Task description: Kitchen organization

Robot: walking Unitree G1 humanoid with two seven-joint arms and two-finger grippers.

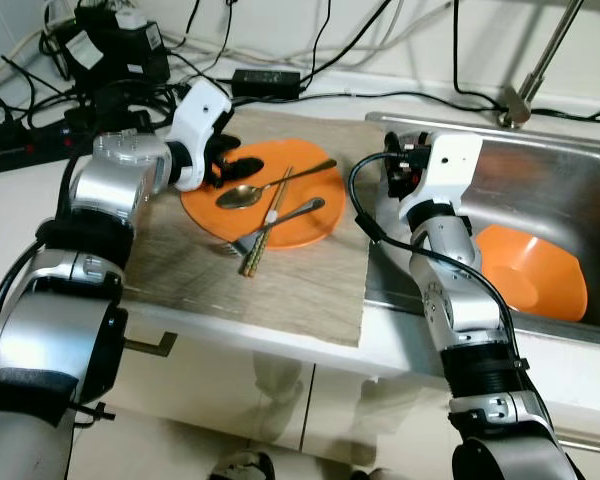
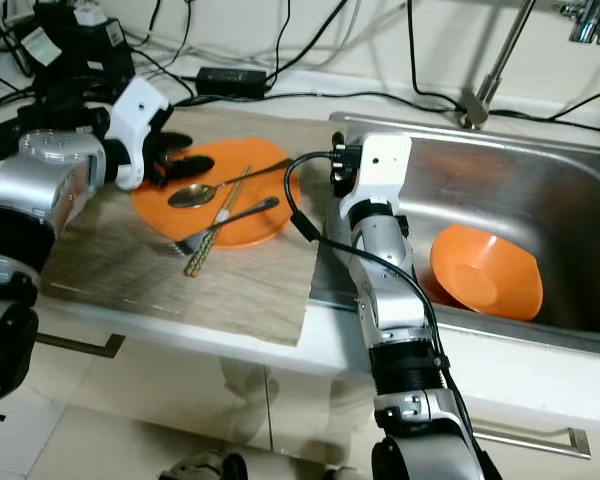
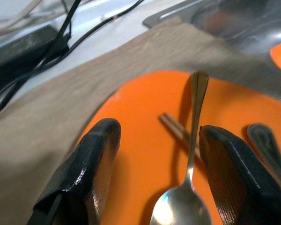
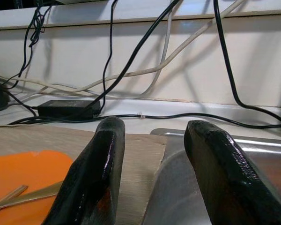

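2 silver arms, white wrist housings, black cable, matte black fingers [image 3: 91, 173]

Left gripper [image 2: 170, 160] is sitting over the far-left edge of the orange plate [image 2: 260, 225], fingers spread, right by the spoon [image 2: 192, 195] bowl. Spoon, chopsticks [image 2: 212, 229] and a fork [image 2: 235, 216] are lying across the plate, which is resting on the mat [image 2: 180, 280]. Right arm is reaching up at the sink [image 2: 580, 240] edge, gripper state unclear; orange bowl [image 2: 485, 272] is lying tilted in the sink.
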